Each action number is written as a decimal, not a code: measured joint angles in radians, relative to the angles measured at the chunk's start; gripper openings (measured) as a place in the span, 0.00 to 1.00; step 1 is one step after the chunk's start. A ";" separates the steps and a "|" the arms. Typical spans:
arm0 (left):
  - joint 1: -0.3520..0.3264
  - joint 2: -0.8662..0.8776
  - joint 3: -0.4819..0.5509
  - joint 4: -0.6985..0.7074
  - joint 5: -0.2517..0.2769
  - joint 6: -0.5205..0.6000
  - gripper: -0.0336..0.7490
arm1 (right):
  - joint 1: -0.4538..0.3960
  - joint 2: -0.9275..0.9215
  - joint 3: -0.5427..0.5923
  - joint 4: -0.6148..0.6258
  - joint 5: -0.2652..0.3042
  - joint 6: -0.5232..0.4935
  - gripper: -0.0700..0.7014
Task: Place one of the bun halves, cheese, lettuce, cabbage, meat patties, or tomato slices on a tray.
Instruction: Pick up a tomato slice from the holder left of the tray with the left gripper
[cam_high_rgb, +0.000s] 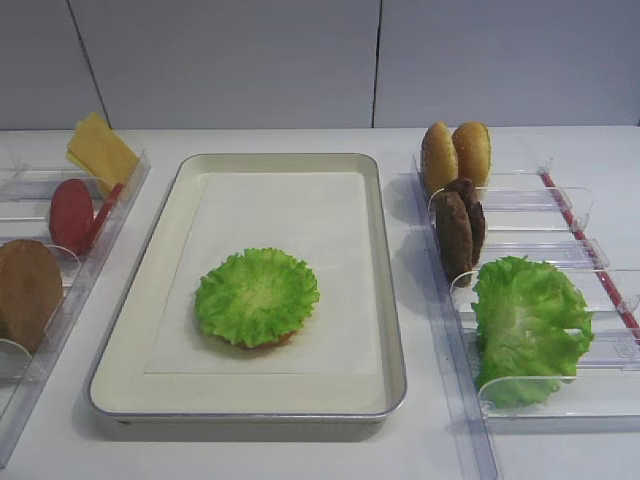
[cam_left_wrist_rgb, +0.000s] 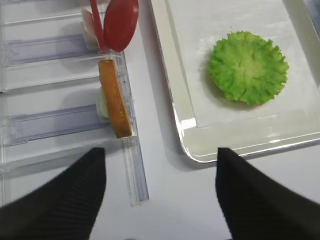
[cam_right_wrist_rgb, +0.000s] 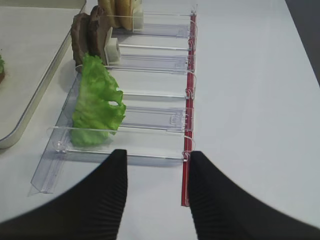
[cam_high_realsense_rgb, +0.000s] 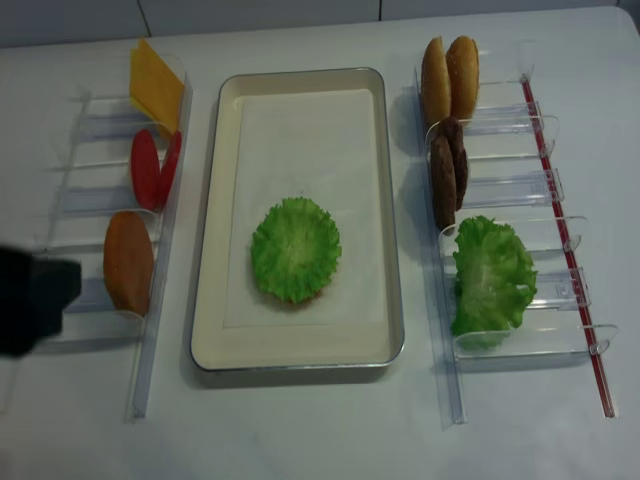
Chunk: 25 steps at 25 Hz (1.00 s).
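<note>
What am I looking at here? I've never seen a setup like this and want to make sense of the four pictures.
It is a two-armed robot assembling a play burger. Two pictures look down from above; two come from cameras on the arms' wrists, where the black shapes are the left gripper and right gripper, both with jaws apart, holding nothing. In the middle sits the tray, with a round lettuce leaf lying on something brown. Clear holders on the left carry cheese, tomato slices and a bun half; those on the right carry bun halves, meat patties and lettuce.
</note>
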<state>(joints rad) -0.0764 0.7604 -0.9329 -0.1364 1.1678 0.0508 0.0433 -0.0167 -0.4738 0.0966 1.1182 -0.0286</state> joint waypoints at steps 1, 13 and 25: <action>0.000 0.056 -0.026 0.000 0.000 0.004 0.63 | 0.000 0.000 0.000 0.000 0.000 0.000 0.49; -0.013 0.495 -0.225 -0.002 -0.035 0.057 0.65 | 0.000 0.000 0.000 0.000 0.000 0.002 0.49; -0.106 0.825 -0.365 0.084 -0.117 0.021 0.63 | 0.000 0.000 0.000 0.000 0.000 0.002 0.49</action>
<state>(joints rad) -0.1820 1.5850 -1.2974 -0.0525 1.0504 0.0717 0.0433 -0.0167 -0.4738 0.0966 1.1182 -0.0268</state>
